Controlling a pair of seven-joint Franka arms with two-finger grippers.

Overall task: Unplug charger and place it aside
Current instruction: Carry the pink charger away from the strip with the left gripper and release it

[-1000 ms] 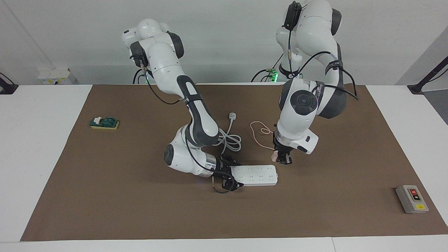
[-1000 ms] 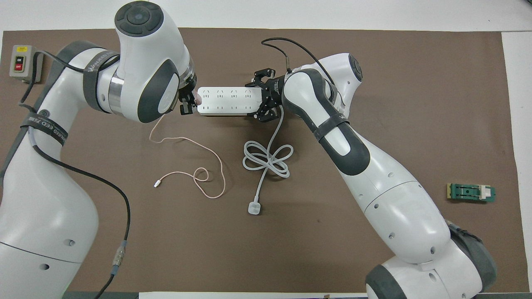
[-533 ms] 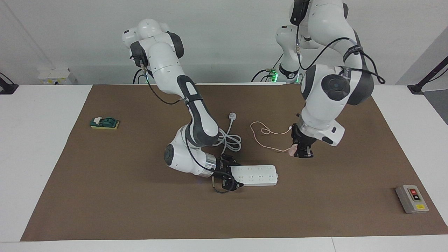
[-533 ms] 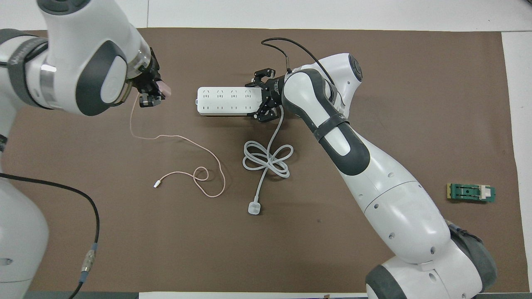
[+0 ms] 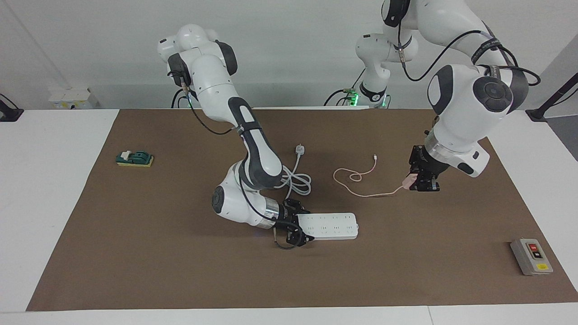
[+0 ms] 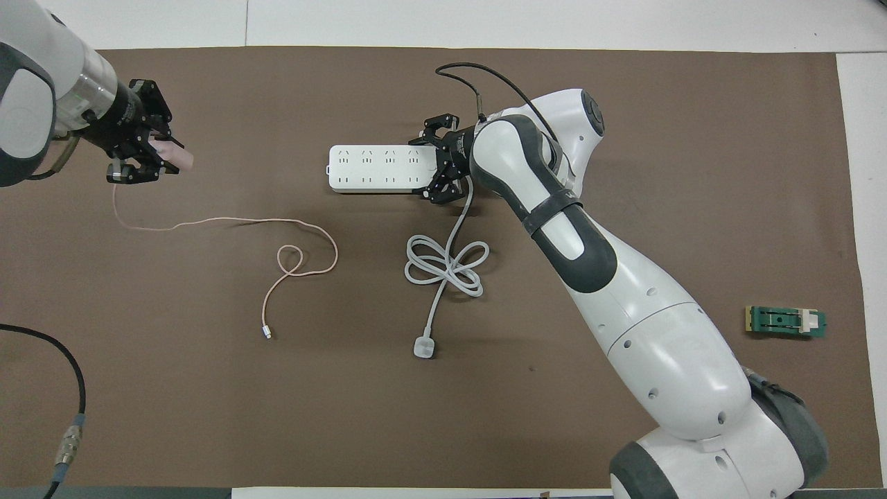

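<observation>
Matt brown mat (image 5: 158, 253); glossy white plastic power strip (image 5: 334, 225); smooth pink charger (image 6: 177, 159).

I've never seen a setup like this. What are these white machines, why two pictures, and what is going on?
They are two robot arms at a table with a brown mat. One picture faces them from across the table; the other looks down from above their end. The left gripper is shut on a small pink charger, held in the air, its thin cable trailing on the mat. The right gripper holds one end of the white power strip, which lies flat. Also on the mat: a grey switch box and a green block.
</observation>
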